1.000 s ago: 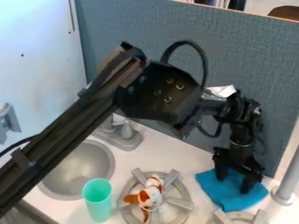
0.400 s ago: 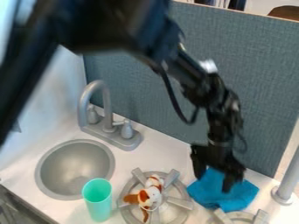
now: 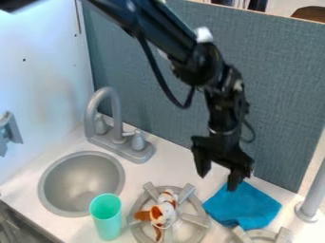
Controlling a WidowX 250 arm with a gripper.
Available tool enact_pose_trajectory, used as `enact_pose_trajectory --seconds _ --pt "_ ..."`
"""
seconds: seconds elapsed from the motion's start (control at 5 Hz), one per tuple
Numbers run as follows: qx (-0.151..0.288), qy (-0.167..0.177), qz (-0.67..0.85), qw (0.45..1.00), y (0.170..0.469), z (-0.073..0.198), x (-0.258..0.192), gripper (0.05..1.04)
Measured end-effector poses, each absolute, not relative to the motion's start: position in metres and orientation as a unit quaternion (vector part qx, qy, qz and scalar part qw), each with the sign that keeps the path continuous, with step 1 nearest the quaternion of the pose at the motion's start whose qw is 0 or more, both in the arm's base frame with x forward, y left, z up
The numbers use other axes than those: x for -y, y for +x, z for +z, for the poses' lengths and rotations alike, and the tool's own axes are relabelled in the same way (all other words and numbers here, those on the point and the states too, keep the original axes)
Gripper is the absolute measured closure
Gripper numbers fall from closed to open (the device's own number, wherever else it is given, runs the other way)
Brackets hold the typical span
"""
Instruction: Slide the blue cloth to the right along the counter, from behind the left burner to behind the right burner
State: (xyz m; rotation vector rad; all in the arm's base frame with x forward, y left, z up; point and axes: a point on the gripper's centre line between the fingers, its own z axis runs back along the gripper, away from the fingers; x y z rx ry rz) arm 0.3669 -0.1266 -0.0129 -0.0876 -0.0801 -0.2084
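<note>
Camera view has the claw (image 3: 217,182) spread open and empty near the blue cloth (image 3: 242,208) on the counter (image 3: 173,165), so tbh a low sideways swing could snag its edge and bunch it up.

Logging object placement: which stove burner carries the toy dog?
The burner beside the turquoise cup: the toy dog lies on it. The other burner sits at the view's bottom edge.

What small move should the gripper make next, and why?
Probably raise the gripper slightly before any sideways travel: its fingers are apart with nothing between them, and one fingertip hangs close by the upper edge of the blue cloth, which it might snag.
</note>
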Motion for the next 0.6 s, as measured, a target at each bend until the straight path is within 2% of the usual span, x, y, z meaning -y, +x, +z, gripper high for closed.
enact_pose_trajectory --seconds 0.2,0.4,0.6 --pt "0.012 -0.001 -0.110 0.994 0.354 -0.001 0.105 0.083" --pt "-0.005 0.073 -0.107 0.992 0.352 -0.016 0.085 0.083" --pt "-0.016 0.088 -0.120 0.989 0.337 -0.027 0.086 0.083"
